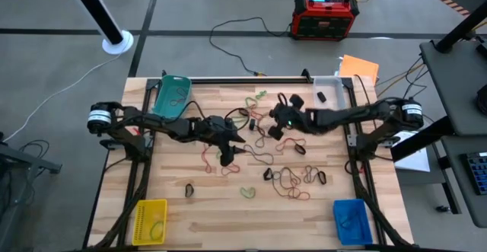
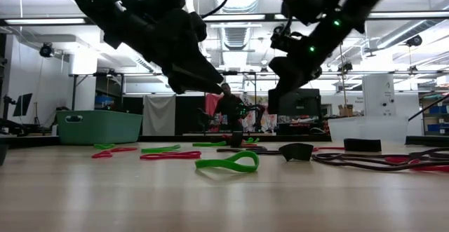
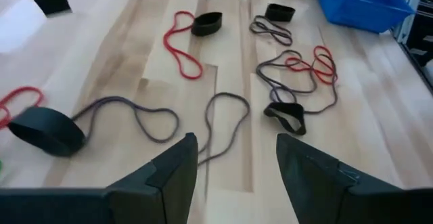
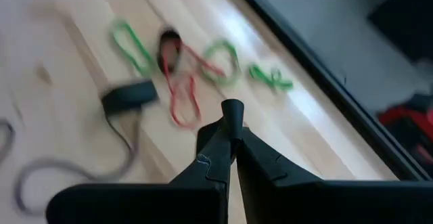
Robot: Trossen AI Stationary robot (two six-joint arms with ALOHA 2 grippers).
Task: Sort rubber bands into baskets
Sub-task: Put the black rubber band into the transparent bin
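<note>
While much of the table's middle is lying under the two dark arms, the rubber bands (image 1: 285, 177) are showing scattered across the wood, mostly between the arms and the near edge, one gripped. Going left to right: the yellow basket (image 1: 149, 221) is sitting at the near left corner, the teal basket (image 1: 172, 94) at the far left. The left gripper (image 3: 235, 158) is hovering with fingers part open over a grey-brown loop (image 3: 223, 119), holding nothing. The right gripper (image 4: 232, 112) is hanging pinched closed on a black band above red and green bands. The clear basket (image 1: 329, 89) is sitting far right, the blue basket (image 1: 351, 220) near right. The red-and-black box (image 1: 325, 16) is carrying lettering too small to read.
</note>
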